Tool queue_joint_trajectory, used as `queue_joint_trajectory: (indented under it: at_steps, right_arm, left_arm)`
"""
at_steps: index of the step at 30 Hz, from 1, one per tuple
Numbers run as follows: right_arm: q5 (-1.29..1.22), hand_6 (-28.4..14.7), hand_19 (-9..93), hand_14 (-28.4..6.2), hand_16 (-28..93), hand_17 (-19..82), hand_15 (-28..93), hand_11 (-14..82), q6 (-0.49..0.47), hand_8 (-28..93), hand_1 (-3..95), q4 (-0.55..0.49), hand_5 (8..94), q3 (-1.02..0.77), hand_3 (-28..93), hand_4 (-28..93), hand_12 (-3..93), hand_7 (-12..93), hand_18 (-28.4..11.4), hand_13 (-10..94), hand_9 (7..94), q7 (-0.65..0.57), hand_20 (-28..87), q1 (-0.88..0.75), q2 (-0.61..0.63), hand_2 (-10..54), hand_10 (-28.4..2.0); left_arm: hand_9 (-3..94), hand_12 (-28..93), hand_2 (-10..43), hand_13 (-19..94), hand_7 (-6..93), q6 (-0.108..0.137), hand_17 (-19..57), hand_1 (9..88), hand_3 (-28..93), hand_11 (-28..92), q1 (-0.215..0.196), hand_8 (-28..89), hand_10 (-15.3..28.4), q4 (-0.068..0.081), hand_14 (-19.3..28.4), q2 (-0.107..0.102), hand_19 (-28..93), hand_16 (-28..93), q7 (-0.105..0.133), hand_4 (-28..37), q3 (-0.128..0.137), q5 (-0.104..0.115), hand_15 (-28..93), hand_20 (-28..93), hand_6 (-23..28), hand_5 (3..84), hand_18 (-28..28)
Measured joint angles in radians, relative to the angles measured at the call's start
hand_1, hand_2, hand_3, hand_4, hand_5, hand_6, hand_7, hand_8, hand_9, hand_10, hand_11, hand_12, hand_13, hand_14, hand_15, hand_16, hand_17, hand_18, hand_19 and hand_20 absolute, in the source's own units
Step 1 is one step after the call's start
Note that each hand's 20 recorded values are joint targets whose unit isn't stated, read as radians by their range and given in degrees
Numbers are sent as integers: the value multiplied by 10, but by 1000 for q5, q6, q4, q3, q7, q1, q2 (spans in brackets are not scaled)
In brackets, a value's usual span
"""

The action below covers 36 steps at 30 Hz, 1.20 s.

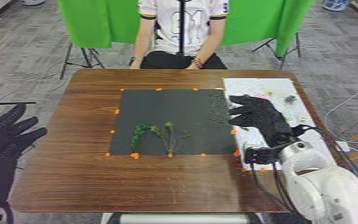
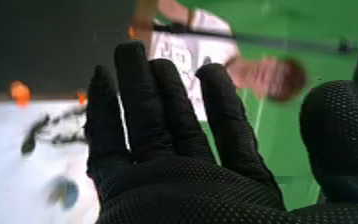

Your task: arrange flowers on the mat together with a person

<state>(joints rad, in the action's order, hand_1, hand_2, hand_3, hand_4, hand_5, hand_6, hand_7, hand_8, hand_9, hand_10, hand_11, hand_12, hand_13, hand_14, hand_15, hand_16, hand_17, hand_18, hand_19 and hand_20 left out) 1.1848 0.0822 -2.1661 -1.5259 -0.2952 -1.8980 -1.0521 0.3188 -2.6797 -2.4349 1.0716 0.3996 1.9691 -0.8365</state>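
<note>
Head view: right of the rectangular black mat (image 1: 158, 107), our black-gloved right hand (image 1: 262, 120), fingers apart, could crush the small green sprig (image 1: 290, 99) if lowered carelessly.

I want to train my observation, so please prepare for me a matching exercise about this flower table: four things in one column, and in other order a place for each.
Things
1. black-gloved left robot hand
2. black-gloved right robot hand
3. leafy green plant sprigs
4. bright green cloth

Places
A. on the dark rectangular mat
B. hanging beyond the far edge of the brown wooden table
C. above the white rectangular sheet
D. at the left side of the table

Right pairs: 1-D, 2-C, 3-A, 4-B
</note>
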Motion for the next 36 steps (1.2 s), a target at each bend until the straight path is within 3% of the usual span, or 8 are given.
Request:
queue_joint_trajectory:
  at_steps: [6,11,13,17,26,31,36]
  right_arm:
    - [-297,-32,542,-220,86,72,469,146,-28,-101,167,23,454,-45,720,-260,150,111,-253,359,441,115,115,-47,0,116,-206]
    - [-404,-27,533,-217,92,70,461,143,-30,-102,167,22,454,-47,727,-261,151,113,-253,359,442,152,125,-76,-1,113,-203]
    - [-401,-26,532,-216,95,70,461,143,-36,-103,166,21,454,-53,730,-262,151,114,-253,359,443,159,130,-85,-3,112,-202]
    - [-397,-25,528,-215,101,71,463,145,-47,-104,167,21,454,-60,732,-264,153,115,-253,362,446,176,138,-97,-5,111,-201]
    - [-408,-24,523,-215,103,71,465,147,-64,-104,166,28,456,-62,733,-265,152,117,-252,368,453,196,147,-99,-5,112,-200]
    - [-409,-25,523,-212,105,72,472,150,-68,-104,166,31,461,-62,732,-266,152,117,-251,374,457,194,150,-99,-5,113,-200]
    - [-409,-25,523,-212,104,73,479,154,-72,-104,165,34,463,-63,734,-265,154,117,-252,375,458,192,153,-101,-6,113,-201]
  left_arm:
    - [332,120,-43,250,128,-40,-95,161,783,202,15,-94,168,26,263,-4,466,-67,4,-283,-39,-10,491,145,44,339,247]
    - [326,127,-44,247,141,-36,-96,164,779,205,40,-97,171,38,263,-39,465,-62,8,-283,-111,-12,494,155,41,317,246]
    - [321,129,-44,246,148,-34,-97,165,779,207,55,-101,172,41,263,-52,465,-60,8,-283,-124,-13,497,159,39,309,245]
    - [320,131,-44,246,152,-33,-96,166,777,210,82,-105,172,42,263,-67,463,-61,7,-283,-127,-18,501,165,39,305,244]
    - [322,131,-17,240,157,-33,-94,176,766,219,105,-107,178,42,266,-69,461,-64,-2,-283,-127,-22,508,169,45,305,243]
    - [321,129,-18,239,158,7,-95,179,769,228,104,-108,181,38,266,-75,464,-68,-21,-283,-130,-18,516,170,46,307,242]
    - [324,127,-17,239,158,15,-96,180,769,231,103,-108,183,38,267,-86,465,-72,-17,-283,-134,-10,518,170,47,307,241]
